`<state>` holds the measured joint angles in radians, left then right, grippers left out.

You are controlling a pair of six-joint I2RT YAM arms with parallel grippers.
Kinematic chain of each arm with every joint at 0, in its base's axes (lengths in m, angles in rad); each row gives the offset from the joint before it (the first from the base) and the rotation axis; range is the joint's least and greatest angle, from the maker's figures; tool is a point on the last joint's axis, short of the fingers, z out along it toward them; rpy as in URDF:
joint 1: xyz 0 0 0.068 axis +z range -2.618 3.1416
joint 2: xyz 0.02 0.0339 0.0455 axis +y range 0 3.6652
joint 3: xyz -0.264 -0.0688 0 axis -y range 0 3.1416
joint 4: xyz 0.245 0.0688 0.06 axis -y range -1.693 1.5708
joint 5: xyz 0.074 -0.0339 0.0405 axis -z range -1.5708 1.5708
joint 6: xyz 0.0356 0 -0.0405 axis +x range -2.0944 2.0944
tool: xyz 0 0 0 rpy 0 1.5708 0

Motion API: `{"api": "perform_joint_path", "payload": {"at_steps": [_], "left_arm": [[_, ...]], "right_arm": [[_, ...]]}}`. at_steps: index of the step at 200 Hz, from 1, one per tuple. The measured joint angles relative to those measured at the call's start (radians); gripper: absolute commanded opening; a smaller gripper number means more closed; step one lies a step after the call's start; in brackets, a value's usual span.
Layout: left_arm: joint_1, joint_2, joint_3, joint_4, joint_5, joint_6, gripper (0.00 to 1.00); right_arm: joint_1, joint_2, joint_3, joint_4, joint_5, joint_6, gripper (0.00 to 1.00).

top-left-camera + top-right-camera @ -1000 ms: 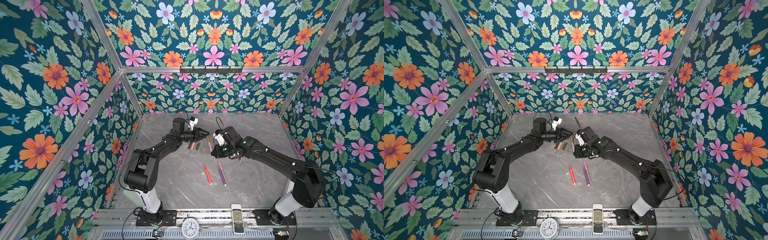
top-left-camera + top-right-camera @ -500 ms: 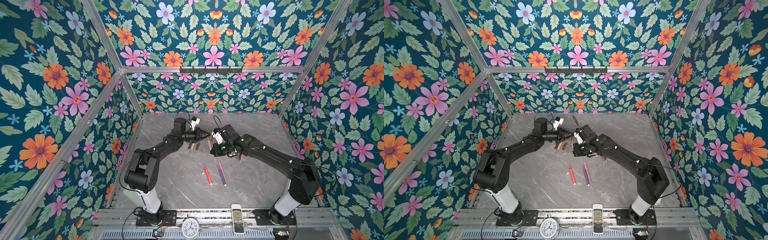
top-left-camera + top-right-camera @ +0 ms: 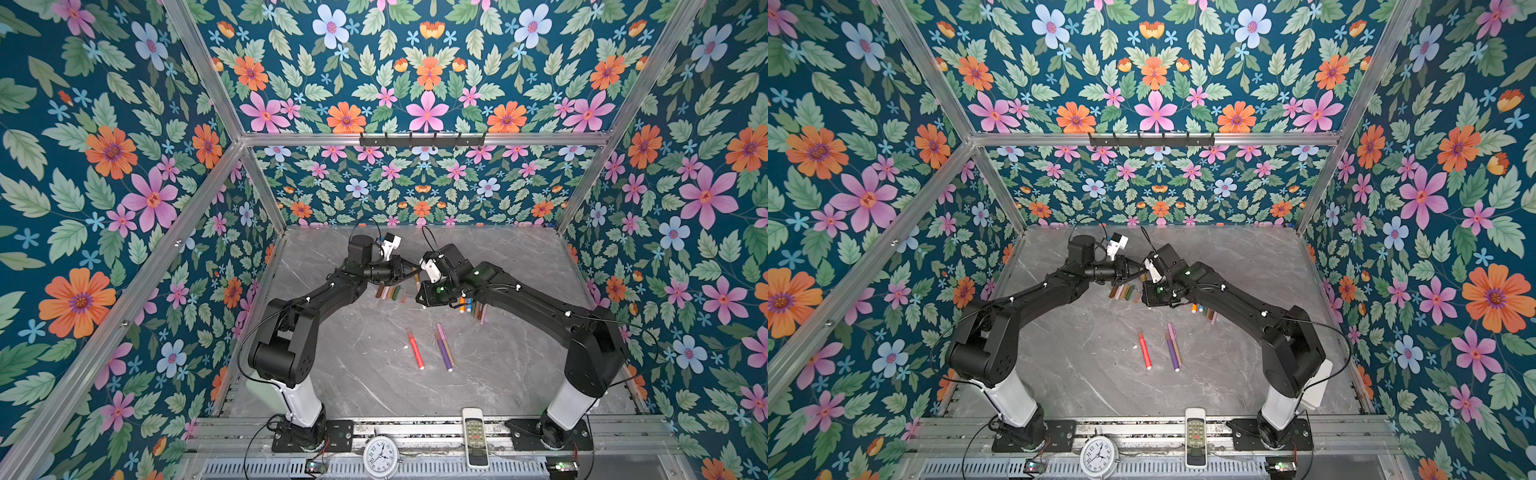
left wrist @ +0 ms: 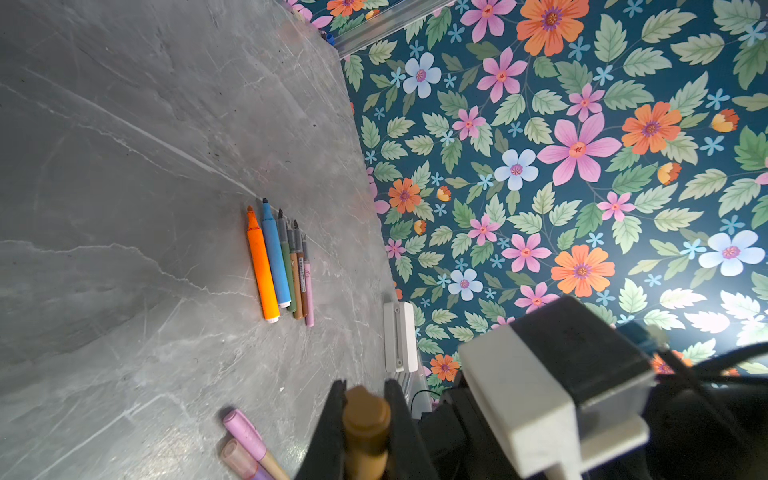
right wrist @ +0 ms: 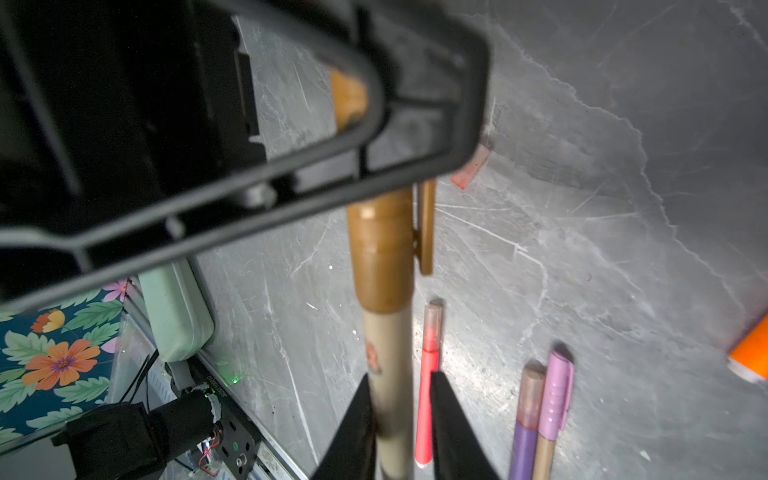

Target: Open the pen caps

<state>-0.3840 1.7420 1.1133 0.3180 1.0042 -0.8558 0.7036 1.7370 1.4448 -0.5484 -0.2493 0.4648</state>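
Observation:
A tan pen [image 5: 388, 353] with a brown pen cap [image 5: 380, 257] hangs in the air between my two grippers, over the middle back of the table. My left gripper [image 4: 365, 390] is shut on the brown cap [image 4: 365, 415]. Around the pen's body stands my right gripper [image 5: 400, 382], with its jaws a little apart: the body rests on one finger and a gap shows beside the other. In both top views the grippers meet tip to tip [image 3: 413, 276] [image 3: 1142, 274]. Several loose caps [image 3: 390, 292] lie below them.
A row of uncapped pens [image 4: 276, 266] [image 3: 469, 305] lies under the right arm. A red pen [image 3: 415, 349], a purple pen [image 3: 444, 353] and a pink-capped pen [image 5: 557, 390] lie nearer the front. A remote [image 3: 473, 436] and a clock [image 3: 380, 457] sit at the front rail.
My left gripper has shut on the brown cap. The right gripper has shifted slightly left and its jaws have loosened around the pen body.

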Motion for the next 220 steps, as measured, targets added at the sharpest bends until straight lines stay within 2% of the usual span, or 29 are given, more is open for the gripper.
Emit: {"api": "perform_joint_path", "payload": {"at_steps": [28, 58, 84, 123, 160, 186, 220], "left_arm": [[0.001, -0.001, 0.000, -0.002, -0.007, 0.014, 0.00], [0.006, 0.000, 0.000, -0.005, -0.003, 0.017, 0.00], [0.019, 0.000, 0.000, -0.010, 0.038, 0.016, 0.00], [0.047, -0.002, -0.005, -0.048, 0.138, -0.006, 0.00], [0.079, -0.006, -0.011, -0.112, 0.224, -0.012, 0.00], [0.091, -0.010, -0.011, -0.132, 0.253, -0.022, 0.00], [0.103, -0.013, -0.011, -0.132, 0.256, -0.031, 0.00]], "right_arm": [[0.000, 0.016, 0.003, 0.011, -0.009, -0.016, 0.00], [0.000, -0.006, -0.040, 0.053, -0.011, -0.017, 0.00], [0.012, -0.071, -0.145, 0.154, -0.008, 0.008, 0.00], [0.046, -0.186, -0.328, 0.338, 0.004, 0.058, 0.00], [0.106, -0.264, -0.460, 0.490, 0.066, 0.125, 0.00], [0.124, -0.320, -0.521, 0.534, 0.090, 0.157, 0.00], [0.127, -0.386, -0.559, 0.499, 0.099, 0.183, 0.00]]}}
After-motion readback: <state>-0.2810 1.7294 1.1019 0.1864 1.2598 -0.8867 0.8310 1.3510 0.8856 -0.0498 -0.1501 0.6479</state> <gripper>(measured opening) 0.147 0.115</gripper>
